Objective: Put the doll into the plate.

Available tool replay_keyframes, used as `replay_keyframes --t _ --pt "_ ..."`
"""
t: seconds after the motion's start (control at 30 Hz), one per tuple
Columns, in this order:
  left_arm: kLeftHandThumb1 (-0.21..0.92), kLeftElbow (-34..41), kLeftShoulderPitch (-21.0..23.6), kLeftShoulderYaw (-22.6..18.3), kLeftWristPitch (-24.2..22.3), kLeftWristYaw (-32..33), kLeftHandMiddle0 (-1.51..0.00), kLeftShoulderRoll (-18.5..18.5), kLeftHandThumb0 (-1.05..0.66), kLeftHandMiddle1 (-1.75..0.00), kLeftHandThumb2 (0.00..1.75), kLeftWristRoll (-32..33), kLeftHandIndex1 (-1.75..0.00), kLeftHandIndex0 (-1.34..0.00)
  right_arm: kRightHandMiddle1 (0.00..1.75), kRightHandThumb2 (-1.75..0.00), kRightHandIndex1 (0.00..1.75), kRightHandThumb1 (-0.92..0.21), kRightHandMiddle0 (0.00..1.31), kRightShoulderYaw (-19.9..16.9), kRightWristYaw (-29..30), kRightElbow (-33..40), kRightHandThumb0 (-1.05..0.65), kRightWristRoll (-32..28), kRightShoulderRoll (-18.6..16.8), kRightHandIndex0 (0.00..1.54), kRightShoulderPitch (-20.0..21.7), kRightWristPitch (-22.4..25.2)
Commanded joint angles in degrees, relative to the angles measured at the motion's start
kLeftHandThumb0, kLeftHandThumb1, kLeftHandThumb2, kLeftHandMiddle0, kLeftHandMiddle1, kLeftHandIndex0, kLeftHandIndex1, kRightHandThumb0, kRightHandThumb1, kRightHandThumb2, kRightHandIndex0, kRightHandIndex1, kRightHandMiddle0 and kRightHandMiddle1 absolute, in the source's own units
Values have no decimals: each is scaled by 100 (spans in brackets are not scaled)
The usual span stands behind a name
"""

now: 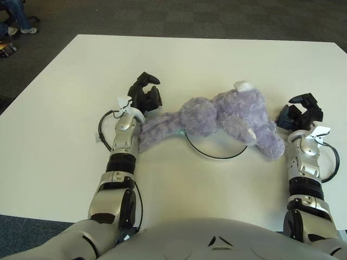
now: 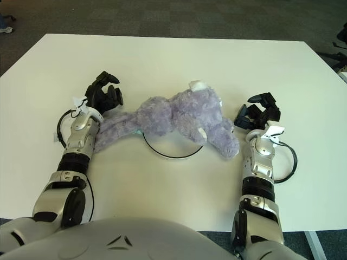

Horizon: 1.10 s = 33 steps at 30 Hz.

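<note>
Dark grey carpet is surrounding the white table (image 1: pixel 65 108) that I am looking down on, and someone's legs in jeans (image 1: pixel 16 16) are showing at the far left corner of the room. On the table the purple plush doll (image 1: pixel 230 116) is lying on its side, its bulky head and body toward my right and one long limb trailing out toward my left. Under it the plate (image 1: pixel 214 156) is showing only as a thin dark rim curving out on the near side of the doll, so the middle of the doll is lying across the plate while its head end and the long limb are hanging out past the rim on either side. My left hand (image 1: pixel 144 95) is sitting at the far end of that trailing limb, just beyond its tip, with the black fingers loosely curled and closing on nothing; my left forearm is lying alongside the limb, touching or nearly touching it. My right hand (image 1: pixel 301 112) is hovering just to the right of the doll's head, close to it but with a gap of bare table showing between them, its fingers curled and holding nothing. Black cables are looping beside both wrists, one on the table by my left forearm (image 1: pixel 103 127) and one at my right wrist (image 1: pixel 332 162).
</note>
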<state>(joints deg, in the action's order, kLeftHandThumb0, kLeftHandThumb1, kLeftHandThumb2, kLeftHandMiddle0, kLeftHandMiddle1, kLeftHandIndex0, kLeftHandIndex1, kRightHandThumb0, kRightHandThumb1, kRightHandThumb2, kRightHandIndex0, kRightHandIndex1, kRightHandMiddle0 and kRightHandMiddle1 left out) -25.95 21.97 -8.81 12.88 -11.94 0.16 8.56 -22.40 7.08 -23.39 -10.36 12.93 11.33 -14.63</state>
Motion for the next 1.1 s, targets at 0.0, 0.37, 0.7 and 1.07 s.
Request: replay_keyframes --t 0.0,0.37,0.7,1.07 --pt "41 275 -231 106 -25 151 -117 -12 -45 -175 120 -108 -175 -54 175 -164 167 -2 59 -46 33 36 0 -119 -163 87 -261 245" --pt "42 461 -566 276 -103 254 -118 -79 -44 -175 119 -147 -175 -53 175 -163 168 -3 58 -55 50 269 0 -104 -198 86 -321 489" --pt "39 352 -696 333 -69 75 -120 -250 -45 -175 123 135 -175 -55 175 -162 169 -4 58 -57 31 332 0 -106 -211 85 -347 551" --pt "41 368 -774 321 35 152 -119 -340 -45 -175 120 134 -175 -53 175 -162 171 -5 57 -68 5 420 0 -142 -235 84 -356 669"
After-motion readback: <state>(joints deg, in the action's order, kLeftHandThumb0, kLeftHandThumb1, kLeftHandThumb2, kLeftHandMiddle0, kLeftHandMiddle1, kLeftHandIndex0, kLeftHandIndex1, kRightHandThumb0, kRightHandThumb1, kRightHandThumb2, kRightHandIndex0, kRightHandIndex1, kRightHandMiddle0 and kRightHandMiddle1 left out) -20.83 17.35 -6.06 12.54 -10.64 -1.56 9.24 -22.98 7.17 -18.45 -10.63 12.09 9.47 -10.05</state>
